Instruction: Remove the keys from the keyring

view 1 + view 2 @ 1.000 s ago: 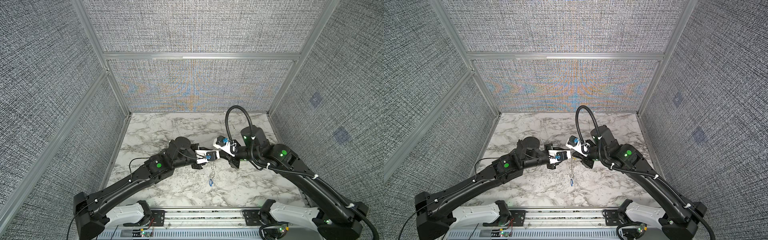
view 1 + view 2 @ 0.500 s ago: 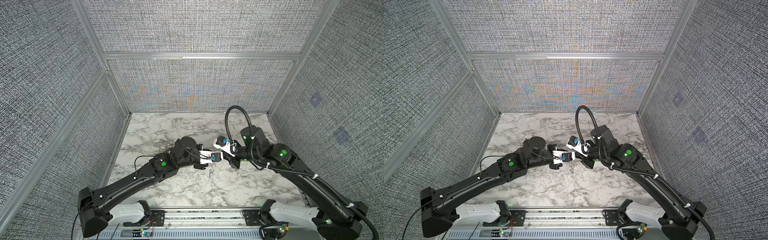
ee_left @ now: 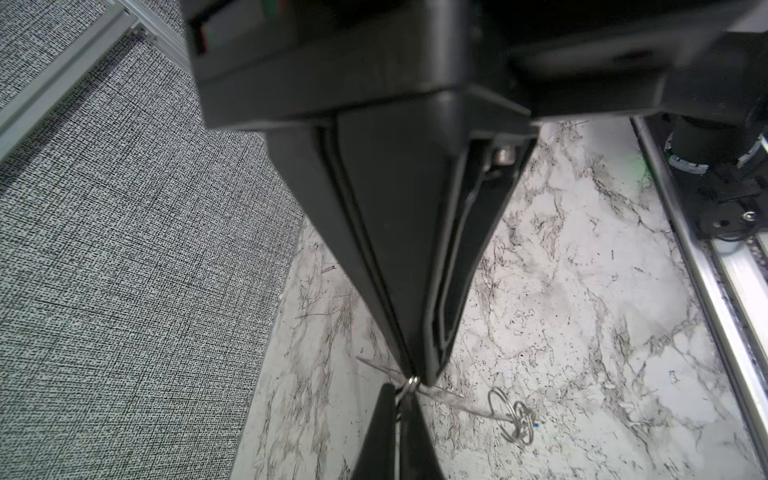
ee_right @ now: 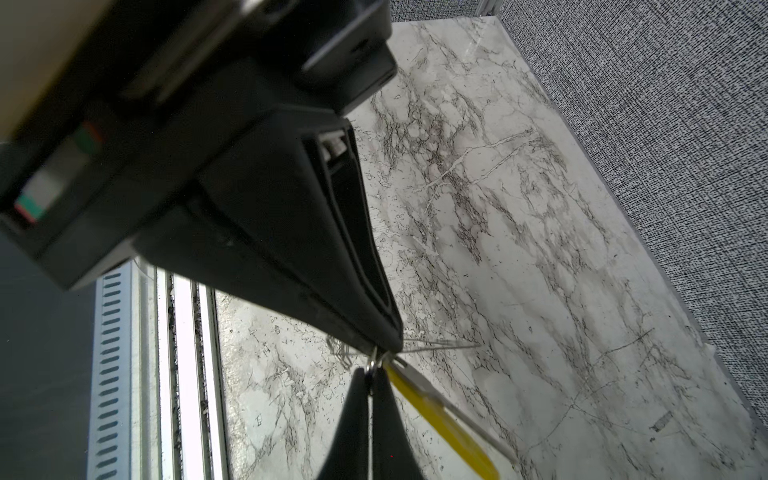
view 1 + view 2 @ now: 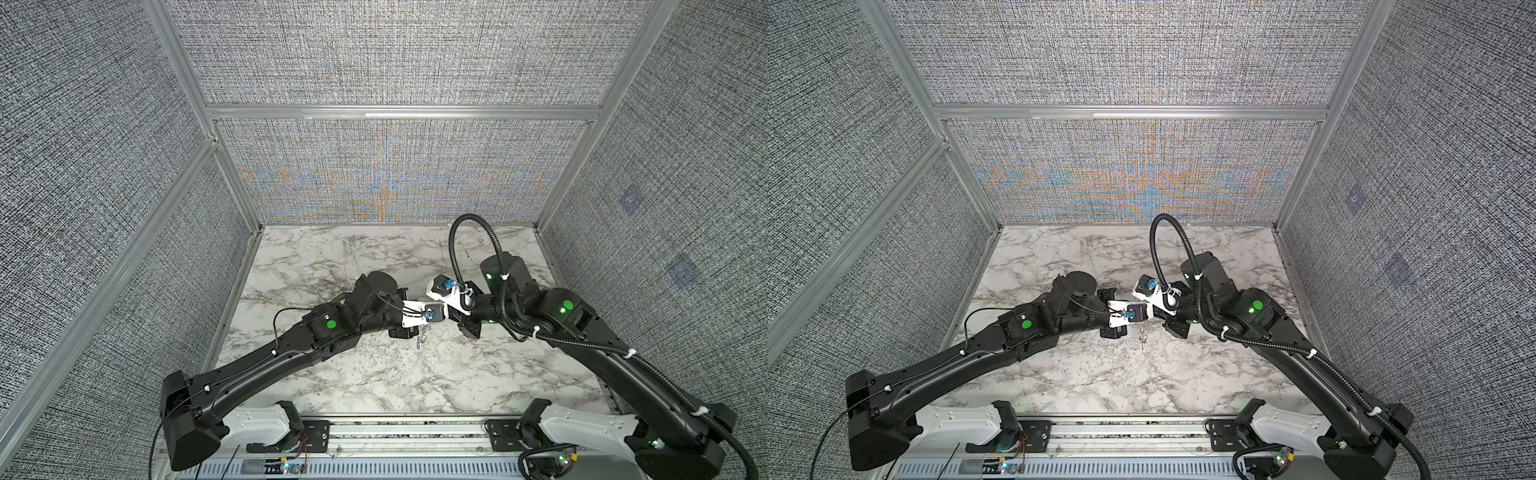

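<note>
1. Inspecting the right wrist view, we found the right pincer (image 4: 384, 345) fully closed, its tips pressed together on a small metal ring (image 4: 376, 362).
2. We found the left pincer (image 3: 415, 372) likewise closed in the left wrist view. Its tips met the right pincer's tips point to point, with the same ring caught at the junction.
3. We could not tell how much of the ring each pincer clamped, because the tips hid most of it.
4. We located the yellow key (image 4: 440, 424) just beside the ring, slanting away from the right pincer's tips and raised above the counter (image 5: 374, 374). Whether it was threaded on the ring was not visible.
5. We noted a cluster of wire loops (image 3: 515, 415) near the junction. In both top views it appeared as a small grey bunch (image 5: 420, 340) (image 5: 1142, 338) below the meeting pincers, over the middle of the counter. We could not tell whether it touched the counter.
6. We saw a blue speck (image 3: 538, 424) beside the loops, too small to identify.
7. We observed a thin blurred line (image 3: 440, 392) crossing beside the tips and could not identify it.
</note>
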Controlling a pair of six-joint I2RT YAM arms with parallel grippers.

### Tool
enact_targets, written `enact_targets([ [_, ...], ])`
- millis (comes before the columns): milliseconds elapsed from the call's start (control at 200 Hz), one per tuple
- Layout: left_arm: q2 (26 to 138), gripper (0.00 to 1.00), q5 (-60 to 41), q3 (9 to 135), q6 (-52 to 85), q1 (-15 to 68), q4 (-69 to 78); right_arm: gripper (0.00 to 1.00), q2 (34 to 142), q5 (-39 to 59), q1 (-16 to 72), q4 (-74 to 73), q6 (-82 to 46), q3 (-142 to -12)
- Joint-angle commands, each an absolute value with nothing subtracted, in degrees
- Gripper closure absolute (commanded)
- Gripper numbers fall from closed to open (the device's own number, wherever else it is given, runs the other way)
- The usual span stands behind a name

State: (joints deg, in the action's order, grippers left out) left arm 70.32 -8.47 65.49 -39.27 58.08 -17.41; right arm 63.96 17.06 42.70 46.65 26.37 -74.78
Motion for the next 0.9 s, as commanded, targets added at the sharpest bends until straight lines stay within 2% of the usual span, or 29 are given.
enact_targets([
  [0, 70.31, 1.0, -9.92, 65.83, -37.05, 57.96, -17.67, 0.89, 62.75, 16.52, 42.8, 44.03, 27.46, -74.25],
  [30, 70.22, 1.0, -10.52, 65.83, -36.57, 57.84, -17.74, 0.82, 62.17, 15.56, 42.8, 43.46, 27.5, -73.8],
  [175, 69.53, 1.0, -14.14, 65.07, -33.89, 56.75, -16.7, 0.65, 58.0, 11.33, 42.8, 39.93, 28.07, -70.48],
  [345, 68.13, 1.0, -18.93, 63.65, -31.88, 55.34, -14.66, 0.58, 53.02, 9.17, 42.74, 35.62, 29.73, -65.2],
  [650, 67.12, 1.0, -25.38, 63.08, -30.59, 53.8, -14.27, 0.56, 48.63, 8.52, 42.78, 27.76, 33.77, -59.51],
  [896, 67.66, 1.0, -28.68, 63.45, -29.88, 52.67, -15.63, 0.57, 43.66, 10.08, 43.63, 22.36, 47.54, -54.6],
])
